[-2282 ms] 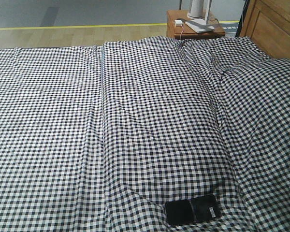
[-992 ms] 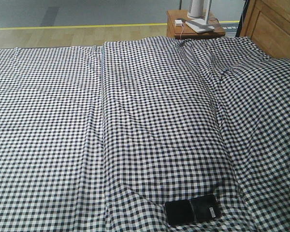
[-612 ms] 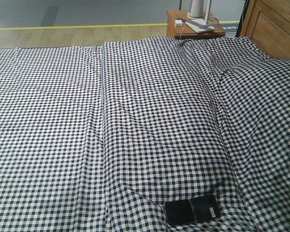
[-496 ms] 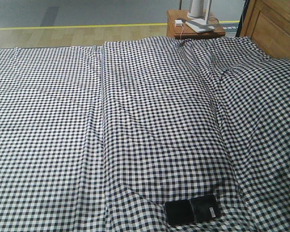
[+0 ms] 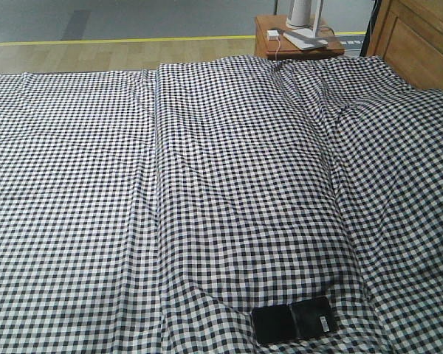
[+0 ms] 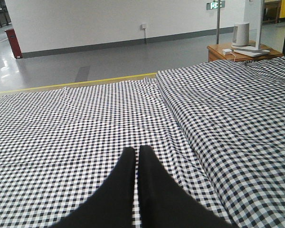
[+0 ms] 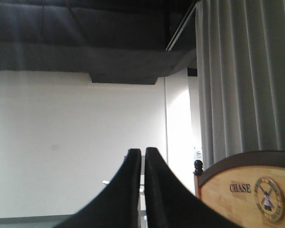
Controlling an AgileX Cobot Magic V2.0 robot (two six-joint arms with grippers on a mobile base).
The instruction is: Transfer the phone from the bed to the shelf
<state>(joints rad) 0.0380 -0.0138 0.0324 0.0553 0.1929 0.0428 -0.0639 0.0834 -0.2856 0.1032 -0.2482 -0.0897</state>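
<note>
- Your phone lies flat on the bed, at its near edge
- A bedside table stands past the bed's far corner
- Your left pincer, fingers together, hovers over the bed; your right pincer is together too

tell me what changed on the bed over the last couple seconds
Nothing visibly changed. The phone lies flat in the same spot on the bed, and nothing has taken hold of it.
</note>
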